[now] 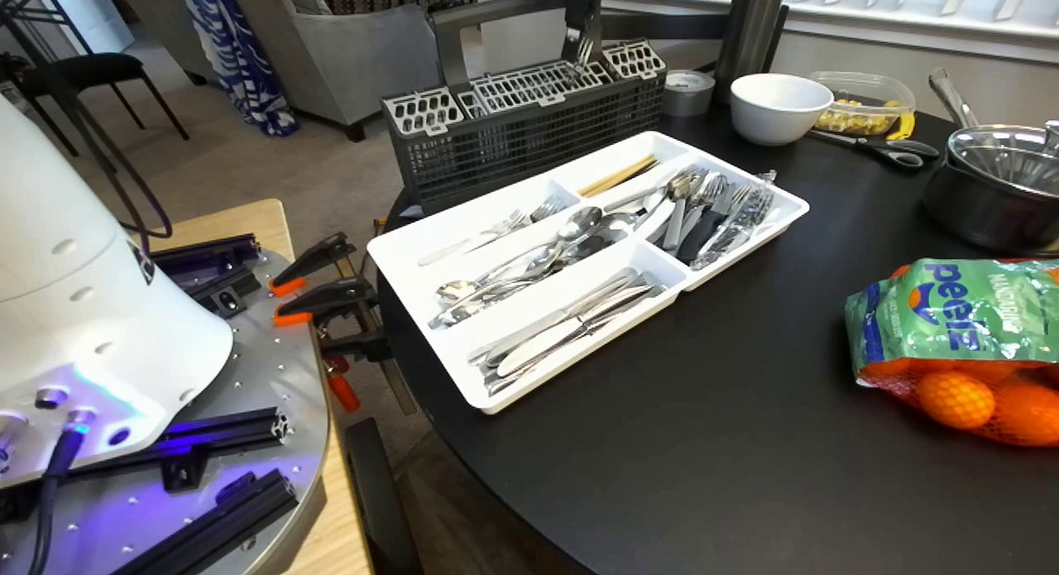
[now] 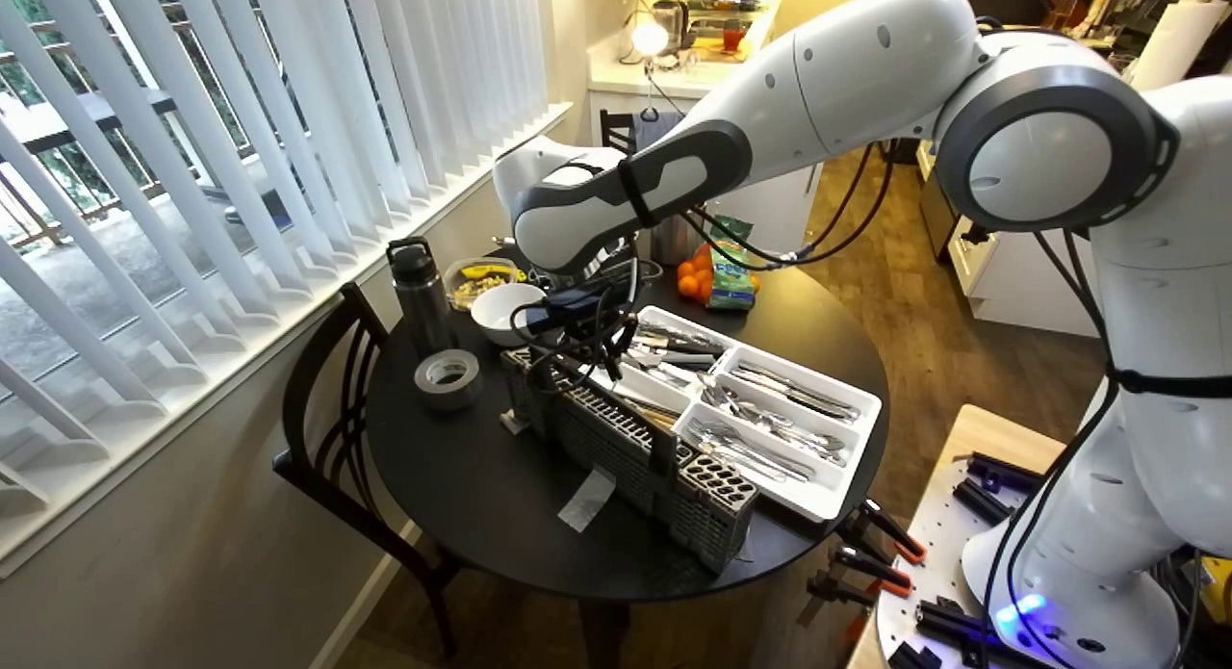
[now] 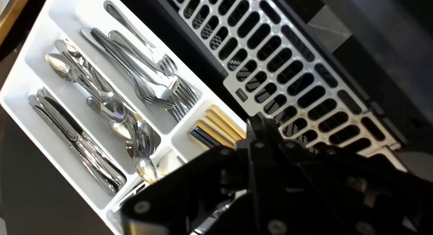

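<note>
My gripper (image 3: 259, 122) points down by the edge between the cutlery basket and the white tray, its fingertips close together. In an exterior view the gripper (image 2: 618, 347) is over the far part of the grey basket (image 2: 635, 428). A fork (image 1: 585, 50) shows right by the dark fingertips (image 1: 572, 44); I cannot tell whether they hold it. The white tray (image 1: 529, 302) has compartments with forks (image 3: 135, 69), spoons (image 3: 113, 106), knives (image 3: 77, 140) and tan and dark chopsticks (image 3: 220, 125). The gripper hides part of the tray and the basket in the wrist view.
The basket's raised handle (image 1: 451, 58) stands beside the gripper. On the black round table (image 1: 745, 409) are a white bowl (image 1: 778, 107), a tape roll (image 2: 448, 378), a dark bottle (image 2: 419, 289), a food container (image 1: 860, 103), scissors (image 1: 898, 151), a pot (image 1: 984, 194) and bagged mandarins (image 1: 960, 343).
</note>
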